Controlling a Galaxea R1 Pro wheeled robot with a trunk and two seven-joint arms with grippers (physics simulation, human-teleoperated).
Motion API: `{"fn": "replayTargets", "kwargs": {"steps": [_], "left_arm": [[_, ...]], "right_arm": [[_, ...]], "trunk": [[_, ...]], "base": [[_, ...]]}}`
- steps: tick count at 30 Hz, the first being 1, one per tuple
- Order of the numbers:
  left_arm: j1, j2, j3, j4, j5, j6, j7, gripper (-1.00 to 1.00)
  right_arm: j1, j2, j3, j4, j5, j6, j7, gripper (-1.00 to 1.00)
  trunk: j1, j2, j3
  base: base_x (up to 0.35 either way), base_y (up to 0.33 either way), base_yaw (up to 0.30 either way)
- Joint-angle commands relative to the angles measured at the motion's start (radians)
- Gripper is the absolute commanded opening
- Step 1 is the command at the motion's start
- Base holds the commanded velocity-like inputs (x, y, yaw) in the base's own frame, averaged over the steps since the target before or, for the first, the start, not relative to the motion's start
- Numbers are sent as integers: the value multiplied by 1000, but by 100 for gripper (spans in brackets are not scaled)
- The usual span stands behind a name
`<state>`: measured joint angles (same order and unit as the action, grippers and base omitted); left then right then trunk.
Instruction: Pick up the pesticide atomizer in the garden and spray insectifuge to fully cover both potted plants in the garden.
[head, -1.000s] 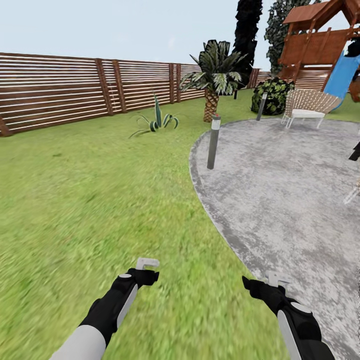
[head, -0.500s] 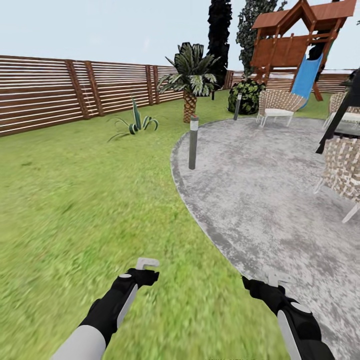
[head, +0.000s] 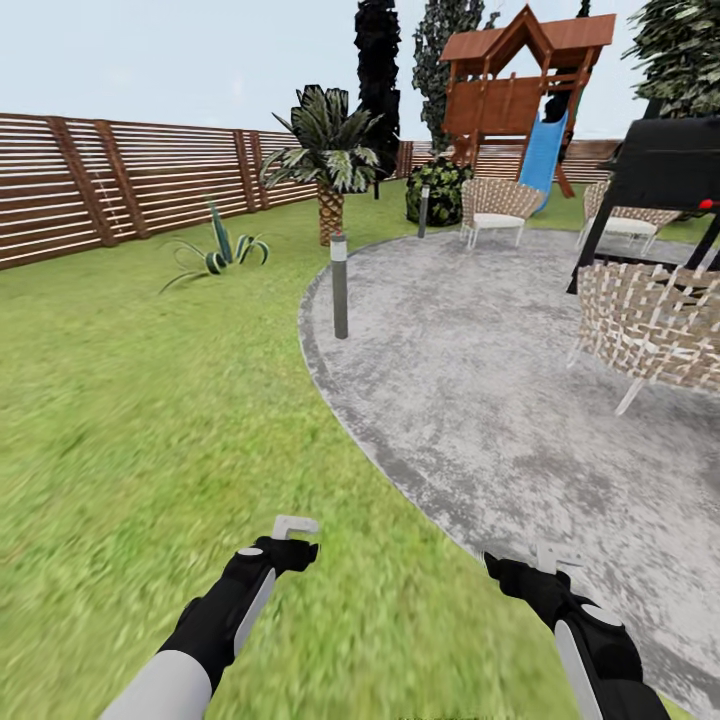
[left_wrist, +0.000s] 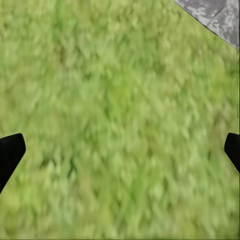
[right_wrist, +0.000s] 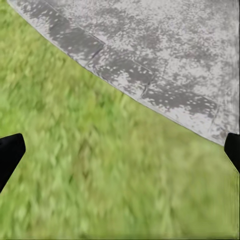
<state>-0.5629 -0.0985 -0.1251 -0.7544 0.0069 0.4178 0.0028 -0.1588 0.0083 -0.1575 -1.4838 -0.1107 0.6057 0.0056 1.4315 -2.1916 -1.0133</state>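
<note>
Green lawn (head: 150, 400) underfoot, grey paving (head: 500, 380) right | left gripper (head: 296, 537) and right gripper (head: 545, 563) empty, fingers apart | sprayer somewhere beyond these views, probably | risk: clipping post (head: 339, 285) or wicker chair (head: 645, 330) while searching.

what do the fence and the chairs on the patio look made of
The fence looks like brown-stained wood: horizontal slats between posts. The nearest chair seems woven wicker or rattan, a beige lattice on thin pale legs, perhaps metal. The patio reads as mottled grey stone or concrete.

A home garden: green lawn (head: 150, 400), slatted wooden fence (head: 130, 180), palm (head: 327, 160), grey paving (head: 500, 370), wicker chairs (head: 645, 325) and a play tower with slide (head: 520, 85).
</note>
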Motion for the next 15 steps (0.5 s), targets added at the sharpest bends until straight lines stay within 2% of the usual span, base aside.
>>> {"fn": "replayTargets", "kwargs": {"steps": [1,15], "left_arm": [[0,0,-1,-2,1,6,0,100],[0,0,-2,-2,1,6,0,100]], "right_arm": [[-1,1,-2,-1,-7,5,1,100],[-1,1,-2,-1,-7,5,1,100]], "trunk": [[0,0,-1],[0,0,-1]], "base": [[0,0,-300],[0,0,-300]]}}
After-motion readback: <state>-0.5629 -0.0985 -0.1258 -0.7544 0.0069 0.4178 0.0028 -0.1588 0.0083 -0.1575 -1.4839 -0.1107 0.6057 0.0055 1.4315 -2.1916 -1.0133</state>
